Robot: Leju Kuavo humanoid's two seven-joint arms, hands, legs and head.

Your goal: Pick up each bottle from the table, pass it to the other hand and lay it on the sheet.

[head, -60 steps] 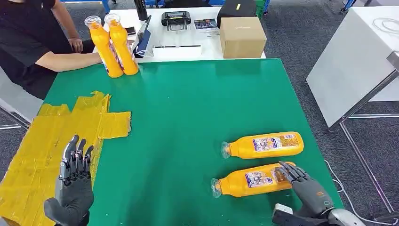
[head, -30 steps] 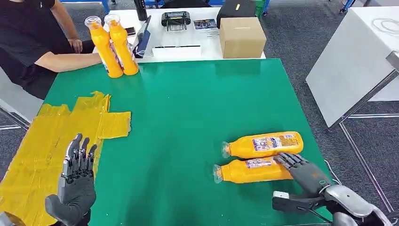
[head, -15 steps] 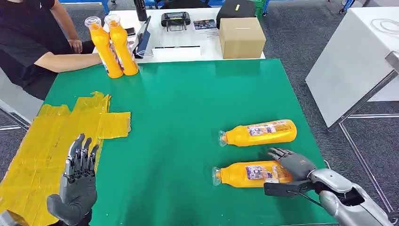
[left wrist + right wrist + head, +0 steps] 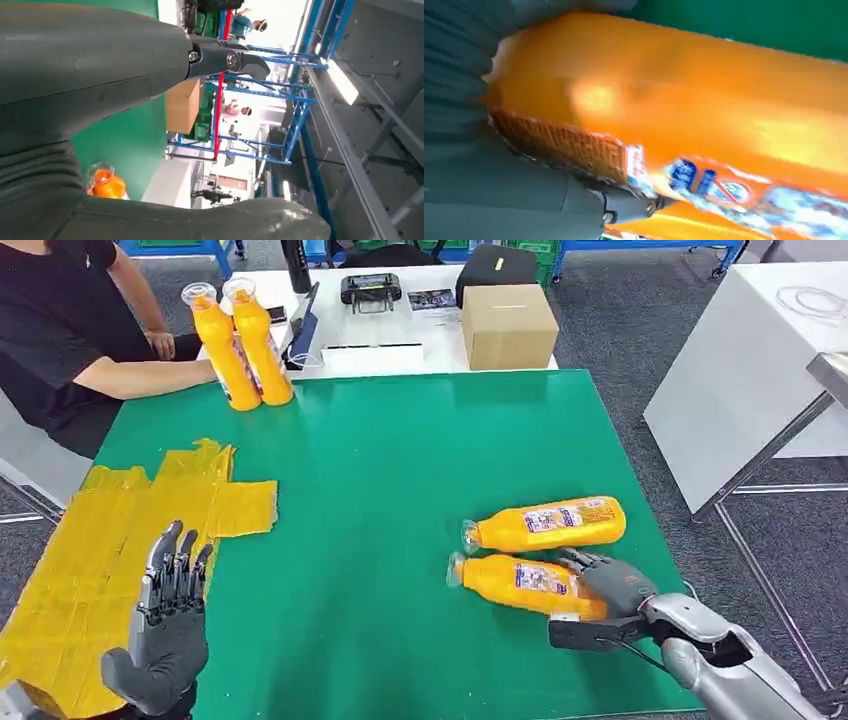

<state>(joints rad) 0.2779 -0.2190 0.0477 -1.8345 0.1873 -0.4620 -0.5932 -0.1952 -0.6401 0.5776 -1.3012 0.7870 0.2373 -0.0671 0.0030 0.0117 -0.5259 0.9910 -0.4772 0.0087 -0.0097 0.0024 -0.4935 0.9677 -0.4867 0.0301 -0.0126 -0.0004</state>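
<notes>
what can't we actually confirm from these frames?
- Grip on the near bottle: in the head view the right hand covers its base; whether it is lifted off the table cannot be told.
- Right wrist view: the bottle label is blurred, unreadable.
- Left wrist view: the left hand covers most of the sheet side; one bottle cap peeks out.
- Two standing bottles: labels too small.

I'm counting four orange bottles: two standing (image 4: 222, 345) (image 4: 262, 338) at the upper left, two lying (image 4: 545, 524) (image 4: 520, 583) at the lower right. I'm seeing one yellow sheet (image 4: 110, 540) at the left, one cardboard box (image 4: 507, 326) at the top centre, one person (image 4: 60, 330) sitting at the upper left, and two robot hands (image 4: 168, 630) (image 4: 610, 590).
</notes>
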